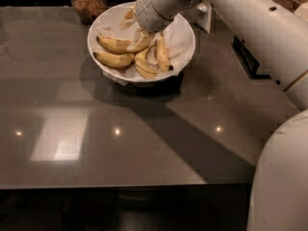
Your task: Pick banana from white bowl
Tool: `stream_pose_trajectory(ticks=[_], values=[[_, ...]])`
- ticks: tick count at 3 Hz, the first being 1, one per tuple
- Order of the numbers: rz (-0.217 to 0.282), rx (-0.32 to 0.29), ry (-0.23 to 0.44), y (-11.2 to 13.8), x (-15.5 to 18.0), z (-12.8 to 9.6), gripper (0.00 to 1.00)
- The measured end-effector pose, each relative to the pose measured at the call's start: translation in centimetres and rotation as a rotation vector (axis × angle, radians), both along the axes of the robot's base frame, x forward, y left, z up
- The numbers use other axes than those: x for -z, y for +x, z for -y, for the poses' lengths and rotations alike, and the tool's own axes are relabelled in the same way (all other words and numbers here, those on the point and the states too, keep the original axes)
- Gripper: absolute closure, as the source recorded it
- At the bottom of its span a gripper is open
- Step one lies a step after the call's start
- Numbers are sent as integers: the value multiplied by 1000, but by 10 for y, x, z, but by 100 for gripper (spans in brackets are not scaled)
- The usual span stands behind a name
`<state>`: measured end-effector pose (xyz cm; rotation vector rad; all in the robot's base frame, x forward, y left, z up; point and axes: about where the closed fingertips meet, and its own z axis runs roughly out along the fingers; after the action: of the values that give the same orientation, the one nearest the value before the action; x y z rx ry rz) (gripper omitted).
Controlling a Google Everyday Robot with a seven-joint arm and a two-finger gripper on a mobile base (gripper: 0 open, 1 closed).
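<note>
The white bowl point(185, 37), wide and lined with crumpled white paper, stands at the back middle of the dark table. It holds several yellow bananas. The banana point(118, 44), the longest one, lies curved across the upper left of the bowl. A plump shorter one point(113, 59) lies below it and two more point(162, 54) lie to the right. My gripper point(143, 32) reaches down into the bowl from the upper right and sits at the right end of the long banana, hiding that end.
A glass jar point(88, 1) with brown contents stands behind the bowl on the left. A black rack point(248, 57) is at the right, partly behind my white arm point(250, 28). The table's front edge point(120, 184) runs below.
</note>
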<state>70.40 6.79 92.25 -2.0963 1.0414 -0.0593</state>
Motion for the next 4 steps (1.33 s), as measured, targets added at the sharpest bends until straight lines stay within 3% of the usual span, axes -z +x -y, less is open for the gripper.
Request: stream_pose_trajectory(ticks=[4], values=[[-21, 44, -132, 43, 40, 2, 49]])
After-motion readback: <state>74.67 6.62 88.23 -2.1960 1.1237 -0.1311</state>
